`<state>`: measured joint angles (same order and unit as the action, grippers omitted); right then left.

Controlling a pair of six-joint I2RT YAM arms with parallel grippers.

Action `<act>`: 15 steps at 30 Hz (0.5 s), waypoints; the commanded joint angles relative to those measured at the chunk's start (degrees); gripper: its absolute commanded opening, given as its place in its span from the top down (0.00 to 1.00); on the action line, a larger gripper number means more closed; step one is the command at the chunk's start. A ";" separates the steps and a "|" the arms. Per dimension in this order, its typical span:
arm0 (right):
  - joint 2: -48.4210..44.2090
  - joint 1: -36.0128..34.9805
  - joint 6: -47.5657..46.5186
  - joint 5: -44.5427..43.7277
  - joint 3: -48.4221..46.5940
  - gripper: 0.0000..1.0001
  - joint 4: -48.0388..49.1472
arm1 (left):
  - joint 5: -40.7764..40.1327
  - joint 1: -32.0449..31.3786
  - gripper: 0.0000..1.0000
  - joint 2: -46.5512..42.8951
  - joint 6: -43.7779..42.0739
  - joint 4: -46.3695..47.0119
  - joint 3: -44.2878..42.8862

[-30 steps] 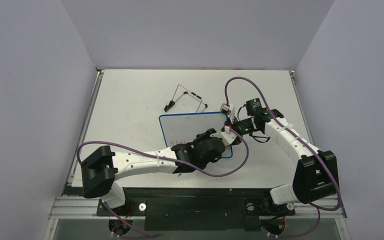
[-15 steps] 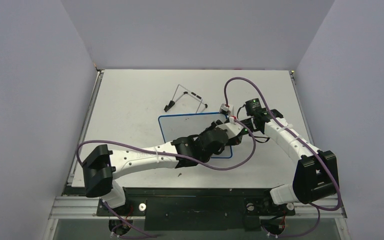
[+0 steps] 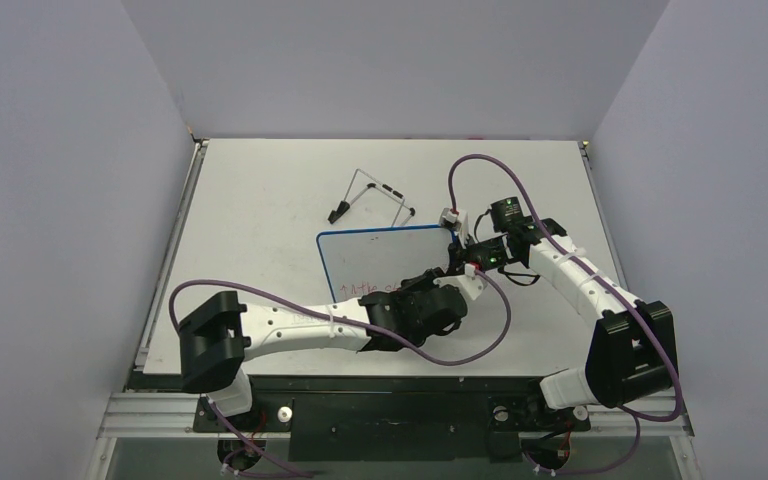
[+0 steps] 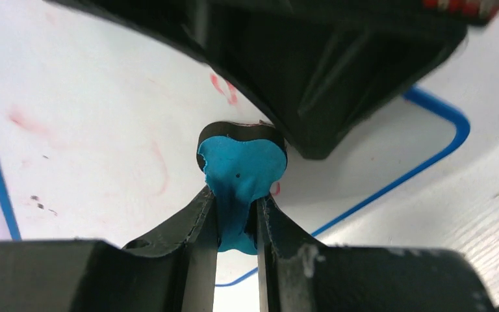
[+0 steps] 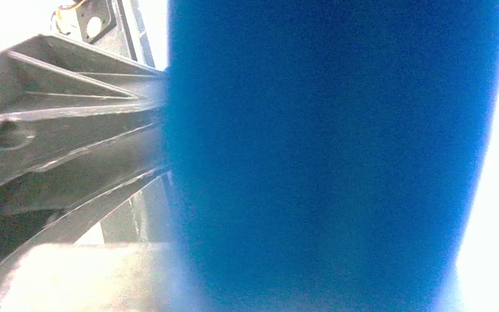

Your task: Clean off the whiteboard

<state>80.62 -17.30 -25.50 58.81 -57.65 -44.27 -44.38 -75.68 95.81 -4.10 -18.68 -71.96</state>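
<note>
- Blue-and-black foam eraser block [image 4: 240, 162]: the left gripper [image 4: 237, 198] is pinching it narrowly and may be letting it twist loose.
- Small white rectangular blue-rimmed whiteboard [image 3: 375, 255]: it is tilted up mid-table and showing red writing.
- Far corner: the right gripper [image 3: 457, 243] is clamping the rim; a slip risks the board skidding.

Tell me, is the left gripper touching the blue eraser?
Touching. The left wrist view shows the left gripper with both fingers pinching the blue eraser, squeezing its sides with no gap.

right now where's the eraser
In the left wrist view the eraser is pinched in the left gripper, its far end against the whiteboard near the board's right edge, among faint red marks.
</note>
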 commanded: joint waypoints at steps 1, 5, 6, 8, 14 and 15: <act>-1.48 -0.72 -1.94 -3.40 0.07 1.00 -2.04 | -1.62 0.14 1.00 -1.05 1.37 -3.81 1.17; -1.56 -0.76 -2.00 -3.35 0.11 1.00 -2.05 | -3.01 1.06 1.00 -1.49 -0.45 -3.99 -0.09; -1.54 -0.78 -2.01 -3.35 0.09 1.00 -2.02 | -3.05 1.19 1.00 -1.72 -0.81 -3.69 -0.54; -1.49 -0.68 -2.01 -3.44 0.10 1.00 -2.02 | -2.44 1.56 1.00 -2.19 -1.90 -2.59 -2.12; -1.50 -0.72 -2.01 -3.50 0.08 1.00 -2.01 | 3.01 3.54 1.00 -3.83 -3.18 3.13 -6.62; -1.54 -0.76 -2.01 -3.43 0.12 1.00 -1.99 | 3.54 3.70 1.00 -3.58 -3.39 3.39 -7.06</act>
<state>80.62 -17.30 -25.47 58.78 -57.65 -44.23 -42.81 -74.06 95.29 -5.89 -21.91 -73.34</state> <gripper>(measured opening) 0.020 0.187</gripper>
